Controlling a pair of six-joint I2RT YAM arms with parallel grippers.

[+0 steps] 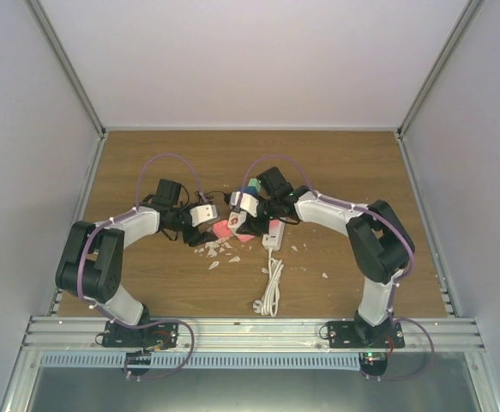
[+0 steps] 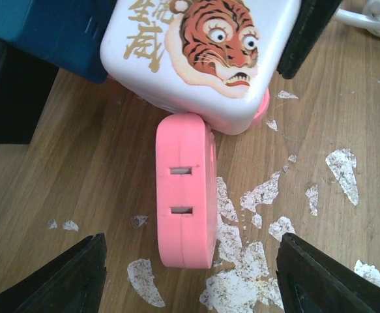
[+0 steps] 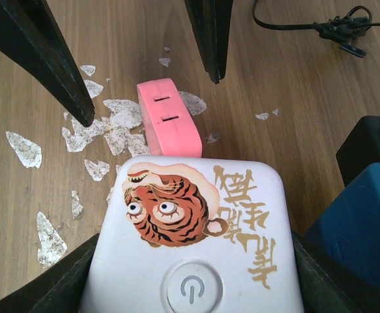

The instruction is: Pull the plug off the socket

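Top external view gives me the whole count: two arms bent inward so both wrists meet mid-table, one white power strip (image 1: 274,238) with its coiled cord (image 1: 272,296) just right of them, and a scatter of pale flakes (image 1: 219,253) on the wooden table (image 1: 147,163). It is too coarse to show the plug clearly.

Left wrist camera does show it: one white socket (image 2: 196,59), a rounded block with a tiger sticker, and one pink plug with two slots in its edge. The plug's far end meets the socket's lower edge, but I cannot tell whether they are joined. My left gripper (image 2: 191,244) is spread wide and grips nothing; the plug's near end sits between its fingers, touching neither.

Only the right wrist camera shows the socket's power button (image 3: 190,288), and the right gripper (image 3: 193,261) closed against the socket's two sides. It also catches a black cable (image 3: 307,26) at the far edge. A blue block (image 3: 365,222) sits just beside the socket; I cannot tell what it is.
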